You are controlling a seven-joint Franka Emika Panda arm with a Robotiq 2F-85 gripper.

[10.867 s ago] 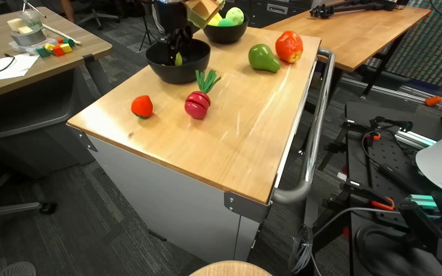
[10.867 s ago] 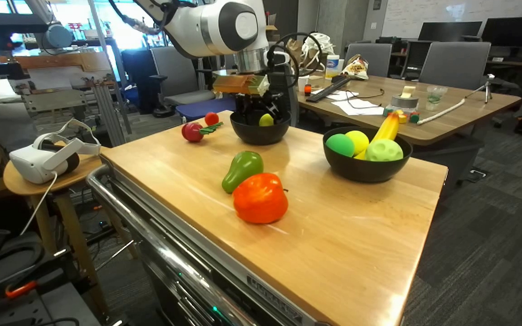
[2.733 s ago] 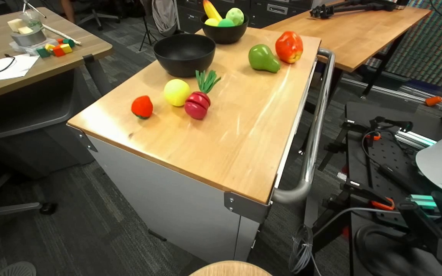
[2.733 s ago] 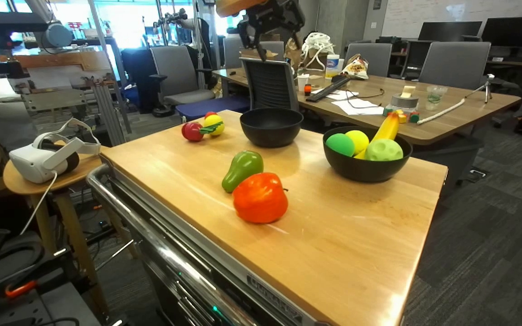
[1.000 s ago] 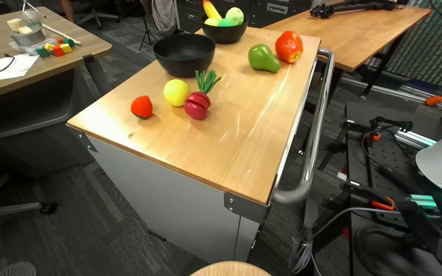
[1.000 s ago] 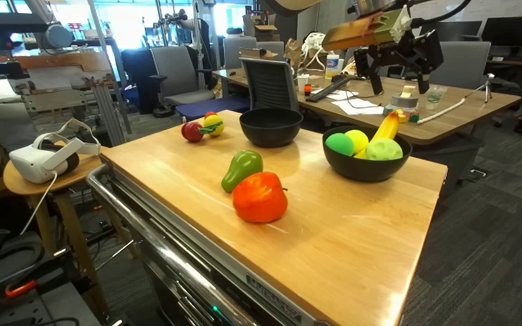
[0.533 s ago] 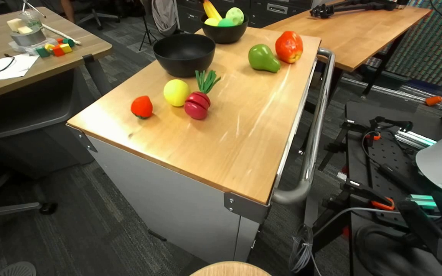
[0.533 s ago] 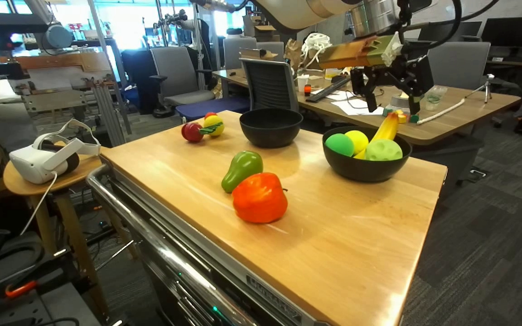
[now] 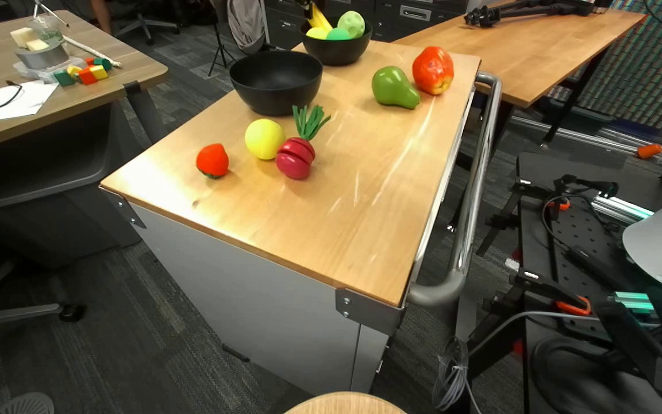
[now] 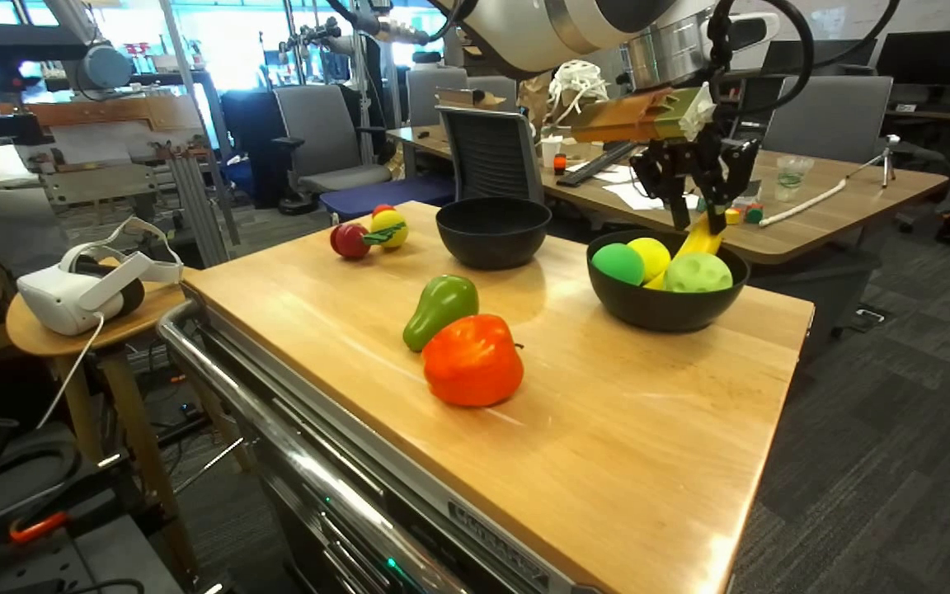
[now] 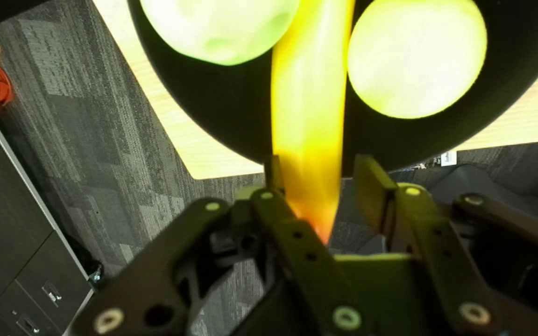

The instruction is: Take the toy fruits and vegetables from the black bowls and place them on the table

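Black 2-finger gripper (image 11: 320,173) lowered, fingers (image 11: 374,191) narrowed about upper end of long yellow plastic banana (image 11: 308,102); gap 1 side, not gripping. Banana leans in round glossy black bowl (image 10: 669,313); likely next out.

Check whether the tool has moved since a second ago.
Yes: in an exterior view, the tool has come down and somewhat left in the picture, closer to the black bowl holding the banana; that bowl has stayed put.
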